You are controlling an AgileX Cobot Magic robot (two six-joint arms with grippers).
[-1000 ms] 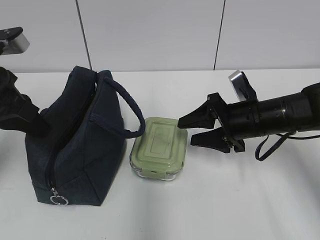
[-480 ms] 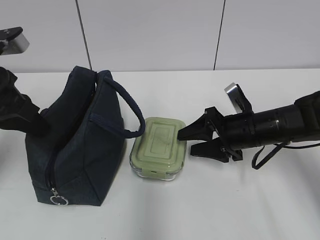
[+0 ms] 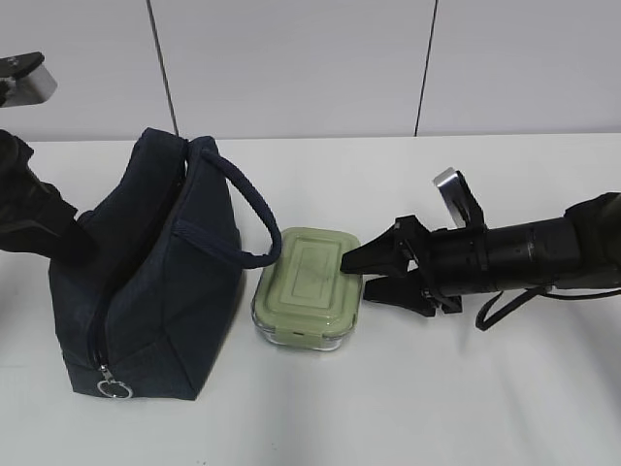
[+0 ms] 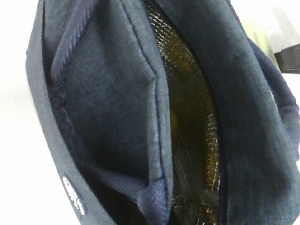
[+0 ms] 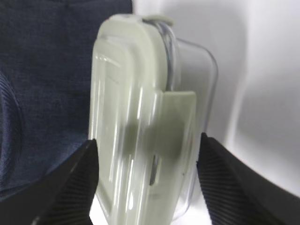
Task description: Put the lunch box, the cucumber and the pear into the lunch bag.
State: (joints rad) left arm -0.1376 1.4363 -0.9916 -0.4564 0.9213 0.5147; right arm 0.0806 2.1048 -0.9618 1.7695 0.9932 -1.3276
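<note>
Navy lunch bag (image 3: 146, 282) beside lunch box (image 3: 309, 286), right fingers (image 3: 361, 260) spread astride it, left fingers unseen.

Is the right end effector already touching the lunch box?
Cannot tell. In the right wrist view the right end effector brackets the lunch box with fingers open, but no clear gap or contact shows.

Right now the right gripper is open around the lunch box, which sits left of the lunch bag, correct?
Not quite: the lunch box sits right of the lunch bag, as the exterior view shows. The right gripper is indeed open, one finger on either side of the box.
</note>
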